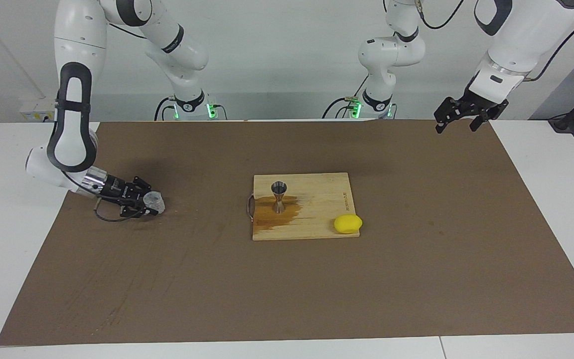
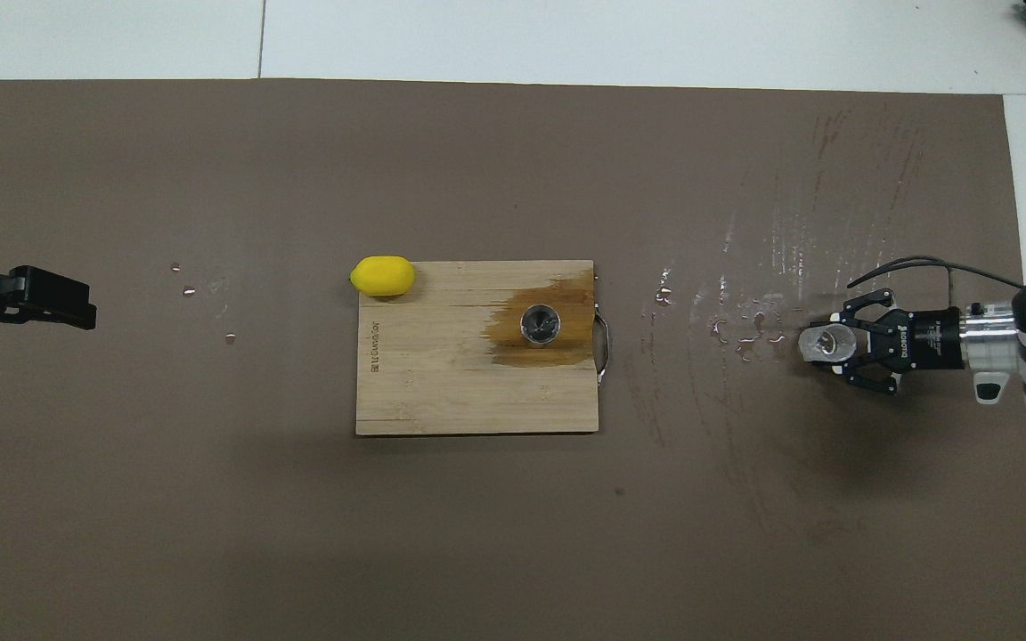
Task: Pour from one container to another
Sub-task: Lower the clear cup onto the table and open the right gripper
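Note:
A small clear cup (image 1: 154, 201) (image 2: 823, 343) sits low at the brown mat, toward the right arm's end of the table, with my right gripper (image 1: 148, 203) (image 2: 836, 346) shut on it. The silvery hourglass jigger (image 1: 279, 196) (image 2: 540, 323) stands upright on the wooden board (image 1: 317, 219) (image 2: 442, 392), in a dark wet stain. My left gripper (image 1: 456, 117) (image 2: 77, 304) waits raised over the mat's edge at the left arm's end, jaws open and holding nothing.
A yellow lemon (image 1: 348, 224) (image 2: 382, 275) rests at the board's corner farthest from the robots, toward the left arm's end. Water drops and streaks (image 2: 745, 329) lie on the mat (image 1: 416, 279) between the board and the cup.

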`<state>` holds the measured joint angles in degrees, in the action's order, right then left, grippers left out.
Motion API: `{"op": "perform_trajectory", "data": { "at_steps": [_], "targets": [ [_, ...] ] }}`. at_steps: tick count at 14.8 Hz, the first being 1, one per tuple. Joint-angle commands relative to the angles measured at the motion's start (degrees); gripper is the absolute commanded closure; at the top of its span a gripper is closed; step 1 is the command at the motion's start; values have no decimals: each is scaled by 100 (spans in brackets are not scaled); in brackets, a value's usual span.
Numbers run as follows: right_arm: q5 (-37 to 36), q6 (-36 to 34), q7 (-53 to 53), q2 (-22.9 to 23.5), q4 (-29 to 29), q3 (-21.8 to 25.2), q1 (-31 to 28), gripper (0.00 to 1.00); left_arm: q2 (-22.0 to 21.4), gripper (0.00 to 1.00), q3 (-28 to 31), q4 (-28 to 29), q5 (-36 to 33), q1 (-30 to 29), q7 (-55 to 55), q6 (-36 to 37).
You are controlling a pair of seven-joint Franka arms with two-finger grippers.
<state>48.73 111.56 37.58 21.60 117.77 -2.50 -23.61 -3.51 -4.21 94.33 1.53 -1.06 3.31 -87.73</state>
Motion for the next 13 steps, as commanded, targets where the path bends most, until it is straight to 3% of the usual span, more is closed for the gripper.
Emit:
{"op": "perform_trajectory", "data": {
  "at_steps": [1, 2, 9, 13],
  "targets": [
    [41, 137, -145, 11, -61, -58, -38, 50, -98, 0, 34, 41, 40, 19, -41, 81],
    [32, 304, -137, -7, -61, -58, -3, 0, -98, 0, 34, 50, 40, 19, -41, 81],
    [-249, 639, -154, -331, -52, 4, -178, 0, -98, 0, 34, 50, 40, 19, -41, 81],
    [-1267, 613, -128, -902, -69, -23, -118, 0, -98, 0, 34, 41, 40, 19, -41, 81]
  ]
}}
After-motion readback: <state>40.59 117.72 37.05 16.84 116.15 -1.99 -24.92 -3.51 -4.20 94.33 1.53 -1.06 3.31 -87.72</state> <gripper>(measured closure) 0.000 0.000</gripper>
